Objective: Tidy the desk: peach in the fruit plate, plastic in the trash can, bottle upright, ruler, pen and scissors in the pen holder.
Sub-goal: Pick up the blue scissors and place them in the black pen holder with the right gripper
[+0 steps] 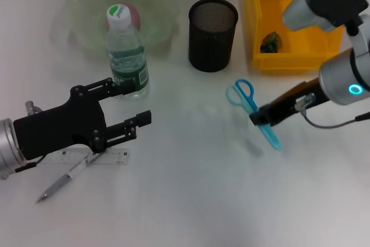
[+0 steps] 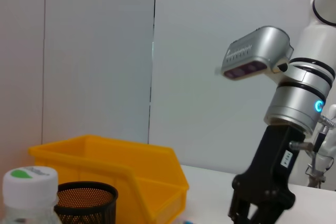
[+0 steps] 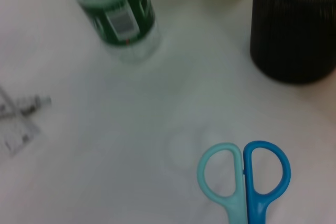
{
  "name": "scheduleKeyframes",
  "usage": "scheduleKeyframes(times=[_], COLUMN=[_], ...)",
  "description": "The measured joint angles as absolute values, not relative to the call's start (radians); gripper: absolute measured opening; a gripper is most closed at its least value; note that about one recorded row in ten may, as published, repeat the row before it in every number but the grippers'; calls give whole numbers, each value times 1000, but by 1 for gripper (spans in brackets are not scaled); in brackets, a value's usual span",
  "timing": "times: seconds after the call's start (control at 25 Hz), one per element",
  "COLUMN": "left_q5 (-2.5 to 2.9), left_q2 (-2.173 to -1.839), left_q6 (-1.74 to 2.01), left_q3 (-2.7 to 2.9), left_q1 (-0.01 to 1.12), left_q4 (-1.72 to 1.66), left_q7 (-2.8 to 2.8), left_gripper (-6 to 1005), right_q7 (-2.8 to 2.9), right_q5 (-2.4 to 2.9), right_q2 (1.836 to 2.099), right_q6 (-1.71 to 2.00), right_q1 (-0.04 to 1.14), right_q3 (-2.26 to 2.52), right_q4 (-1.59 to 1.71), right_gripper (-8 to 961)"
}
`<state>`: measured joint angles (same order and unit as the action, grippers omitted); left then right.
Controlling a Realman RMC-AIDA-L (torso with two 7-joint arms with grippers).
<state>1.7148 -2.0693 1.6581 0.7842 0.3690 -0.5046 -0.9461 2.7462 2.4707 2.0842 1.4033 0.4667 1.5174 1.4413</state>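
Bottle point(image 1: 127, 56) before fruit plate point(image 1: 78, 15); pen holder point(image 1: 213, 34) right of both.

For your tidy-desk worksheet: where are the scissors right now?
In the head view, the scissors are held up over the table's right side, just in front of the black pen holder, with the right gripper at their blades.

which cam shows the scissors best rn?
Head view: the whole scissors show, with the right gripper at the blades. The right wrist view shows only the handle loops. The left wrist view shows at most a blue sliver.

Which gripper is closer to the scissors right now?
Right. The right gripper is at the blades of the scissors, seemingly gripping them; the left gripper is open across the desk, beside the bottle.
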Motion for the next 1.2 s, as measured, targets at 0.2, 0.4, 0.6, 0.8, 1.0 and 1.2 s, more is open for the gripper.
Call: scheduleKeyframes(times=[0.2,0.4,0.6,0.8,1.0,1.2], left_q5=[1715,1713,1710,1706,1706,1705], left_q2=[-2069,-2069,-2069,-2069,-2069,-2069], left_q6=[1662,1664,1664,1660,1658,1657], left_q3=[768,757,757,756,756,756], left_q1=[365,362,359,357,357,357], left_q4=[-502,-493,-492,-492,-492,-492], left_q7=[-946,-946,-946,-945,-935,-934], left_gripper=[685,685,685,685,685,685], right_q7=[2666,2535,2417,2334,2240,2094], right_q5=[2389,2229,2102,2051,1976,1831], right_q2=[2085,2085,2085,2086,2086,2088], right_q6=[1329,1274,1222,1155,1088,1031], right_q1=[428,389,360,345,336,328], right_q3=[1469,1413,1386,1376,1382,1383], right_q4=[1447,1449,1449,1435,1409,1375], right_gripper=[207,207,207,207,207,206])
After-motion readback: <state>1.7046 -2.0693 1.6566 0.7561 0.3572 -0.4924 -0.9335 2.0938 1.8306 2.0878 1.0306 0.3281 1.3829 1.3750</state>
